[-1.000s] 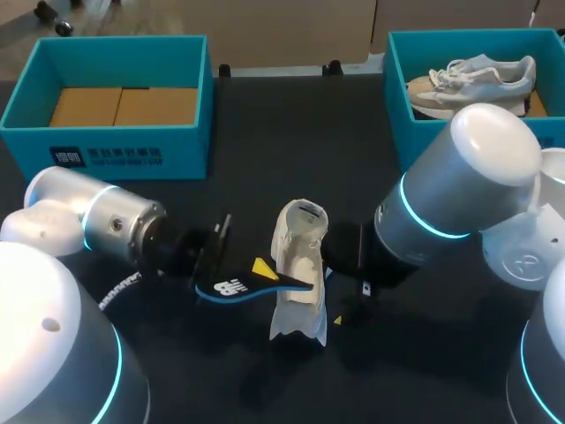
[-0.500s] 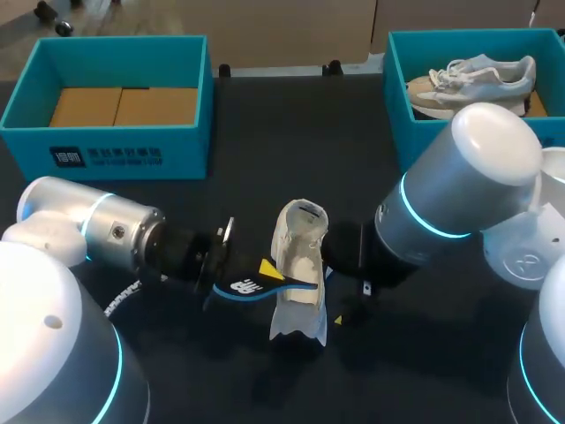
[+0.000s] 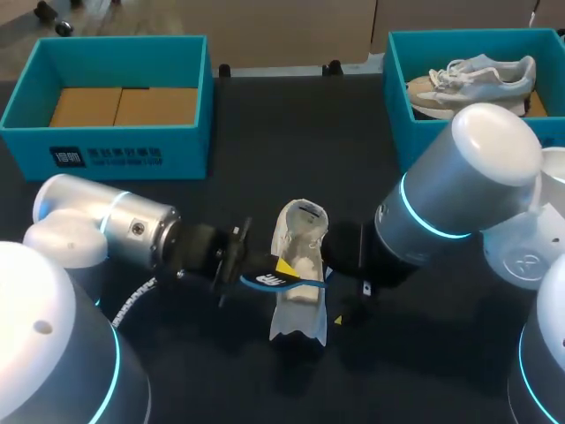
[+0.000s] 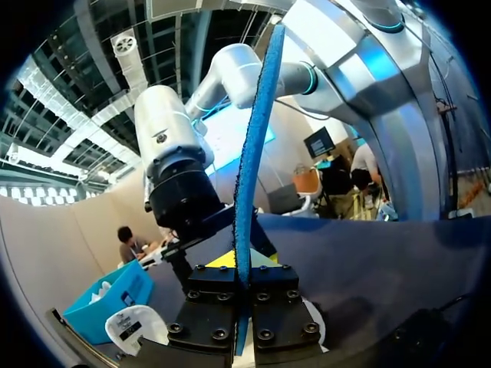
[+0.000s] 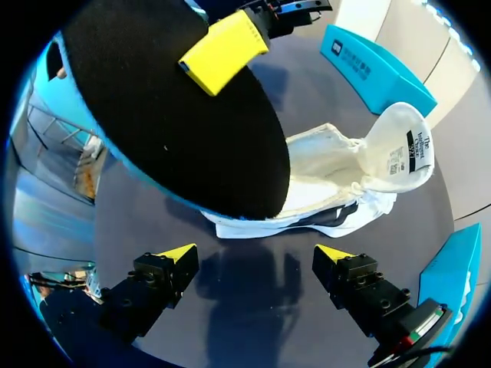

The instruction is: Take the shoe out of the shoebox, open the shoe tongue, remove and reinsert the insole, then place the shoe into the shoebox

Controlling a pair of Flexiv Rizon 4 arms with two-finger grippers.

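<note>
A white shoe (image 3: 300,274) lies on the black table at the middle, its tongue pulled back and its opening bare. My left gripper (image 3: 281,268) is shut on a blue-edged insole (image 3: 284,282), holding it in the air above the shoe. In the left wrist view the insole (image 4: 252,153) stands edge-on between the fingers (image 4: 211,318). My right gripper (image 5: 255,253) is open just short of the shoe (image 5: 345,169), with nothing between its fingers. The insole's black underside (image 5: 176,115) fills the space ahead of it. In the head view the right wrist (image 3: 397,243) hides that gripper.
A teal box (image 3: 124,155) with cardboard inside stands at the back left. Another teal box (image 3: 397,84) at the back right holds a second pale shoe (image 3: 477,75). Both arms crowd the table's middle.
My left arm has moved right, carrying the insole further across above the shoe. The right arm and the shoe have stayed where they were.
</note>
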